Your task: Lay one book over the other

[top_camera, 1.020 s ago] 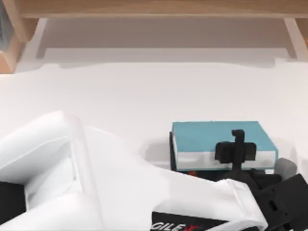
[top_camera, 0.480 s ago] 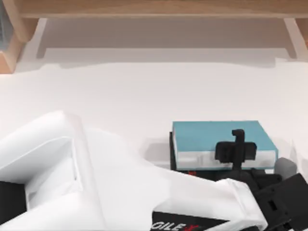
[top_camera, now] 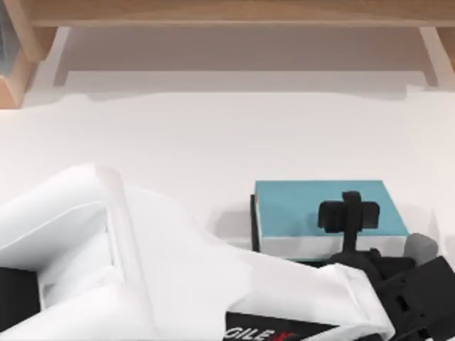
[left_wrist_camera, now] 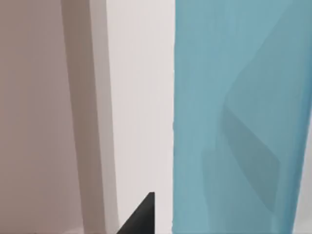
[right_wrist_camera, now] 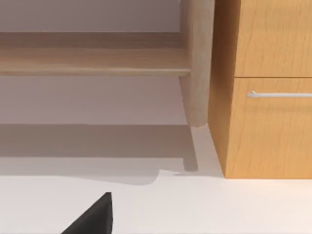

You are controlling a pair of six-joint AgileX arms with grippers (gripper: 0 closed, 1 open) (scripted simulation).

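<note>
Nearest the camera in the top view, the left arm [top_camera: 178, 277] — a big white shell with black joints — lies across the lower part of the worktop [top_camera: 213, 142]. Its gripper [top_camera: 348, 215] hangs over the teal book's [top_camera: 323, 209] near half; whether the fingers are open or closed, I cannot tell. The teal book lies flat at the right of the worktop, white page edge toward the camera. A thin black edge of the black book [top_camera: 252, 224] peeks out along its left side — teal book on top. In the left wrist view the teal cover [left_wrist_camera: 239, 117] sits close below, against white worktop. Beyond, bare worktop, then a wooden shelf [top_camera: 227, 14]. Right wrist view: wooden cabinet [right_wrist_camera: 268, 97] with a drawer handle.
</note>
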